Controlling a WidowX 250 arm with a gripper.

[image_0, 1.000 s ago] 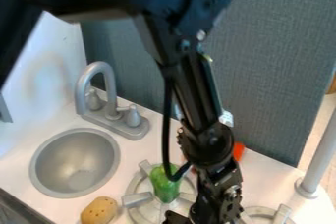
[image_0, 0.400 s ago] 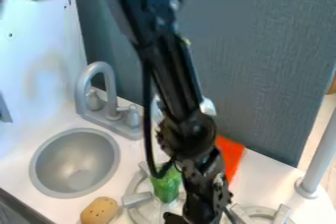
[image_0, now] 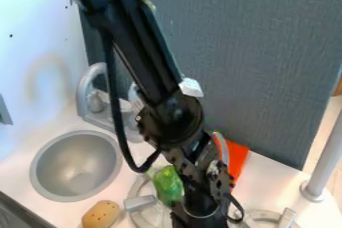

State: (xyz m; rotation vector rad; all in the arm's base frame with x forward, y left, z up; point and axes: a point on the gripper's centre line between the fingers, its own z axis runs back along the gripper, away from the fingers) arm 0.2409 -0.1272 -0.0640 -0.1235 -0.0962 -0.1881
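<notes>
Yr tool [image_0: 200, 214]'s nr the green pepper [image_0: 167, 186] on the burner [image_0: 139, 203]; can't tell how open, or if it's holding anything.

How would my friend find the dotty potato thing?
Find the round grey sink. Just below it, to the right, near the picture's bottom edge, sits a yellowish-brown, rounded lump like a potato. Its small dark dots set it apart from the shiny green thing by the stove burner.

black segmented robot arm [image_0: 147, 57], loose black cable [image_0: 117, 117], silver screws, dark bulky joints.
</notes>
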